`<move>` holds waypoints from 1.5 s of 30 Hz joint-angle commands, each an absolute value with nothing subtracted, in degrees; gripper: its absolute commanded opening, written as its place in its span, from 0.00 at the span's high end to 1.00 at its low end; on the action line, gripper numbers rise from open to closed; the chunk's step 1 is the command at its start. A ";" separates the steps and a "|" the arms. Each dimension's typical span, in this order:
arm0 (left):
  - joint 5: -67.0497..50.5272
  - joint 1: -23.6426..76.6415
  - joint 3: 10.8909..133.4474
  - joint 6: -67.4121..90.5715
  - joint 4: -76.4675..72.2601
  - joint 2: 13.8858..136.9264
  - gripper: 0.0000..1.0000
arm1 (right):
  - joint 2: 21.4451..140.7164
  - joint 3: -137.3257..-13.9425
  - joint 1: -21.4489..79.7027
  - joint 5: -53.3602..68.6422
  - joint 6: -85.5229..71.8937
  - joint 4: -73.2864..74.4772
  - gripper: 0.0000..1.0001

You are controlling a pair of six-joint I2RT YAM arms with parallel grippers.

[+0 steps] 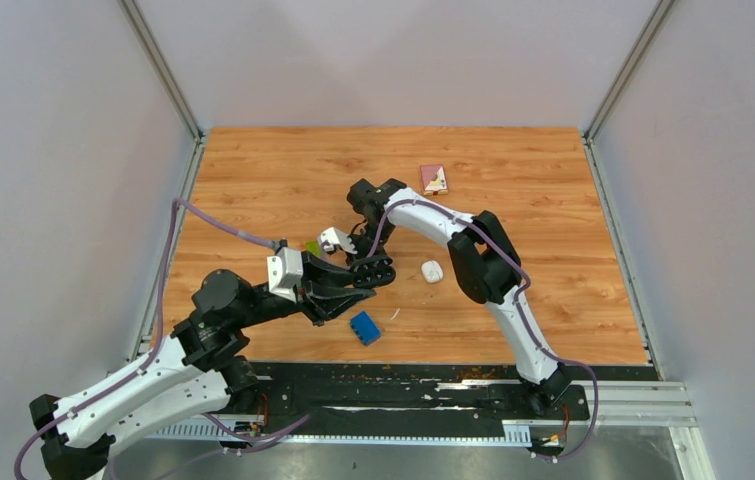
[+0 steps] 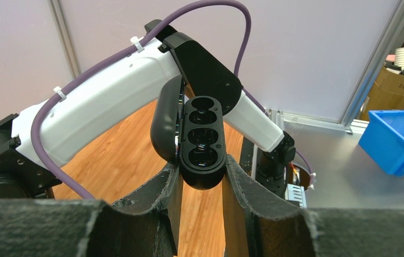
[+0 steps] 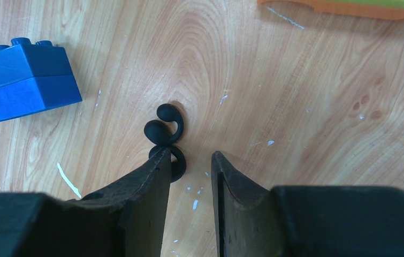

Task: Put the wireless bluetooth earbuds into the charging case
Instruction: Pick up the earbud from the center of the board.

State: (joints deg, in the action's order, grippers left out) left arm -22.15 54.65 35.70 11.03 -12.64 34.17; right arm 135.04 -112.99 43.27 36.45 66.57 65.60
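My left gripper (image 2: 202, 170) is shut on the lower end of an open black charging case (image 2: 204, 140), held upright above the table with its lid (image 2: 163, 128) swung to the left and its dark wells facing the camera. In the top view the left gripper (image 1: 351, 288) sits mid-table next to my right gripper (image 1: 373, 268). My right gripper (image 3: 188, 156) is open and empty, low over the wood. Two black earbuds lie there: one (image 3: 162, 127) just ahead of the left fingertip, one (image 3: 177, 165) partly under that fingertip. White earbuds are not in view.
A white closed case (image 1: 431, 270) lies right of the grippers. A blue brick (image 1: 364, 327) lies near the front, also in the right wrist view (image 3: 23, 80). A green block (image 1: 311, 246), a pink card (image 1: 434, 179) and a small white scrap (image 3: 68, 181) lie around.
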 commanded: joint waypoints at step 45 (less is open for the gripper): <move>-23.20 54.84 35.34 13.05 -16.94 35.41 1.00 | 130.57 -112.86 43.53 37.65 71.32 73.17 0.83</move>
State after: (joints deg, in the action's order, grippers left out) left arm -22.46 54.65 35.29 12.12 -14.04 35.66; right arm 134.23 -112.42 43.38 35.59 70.98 73.87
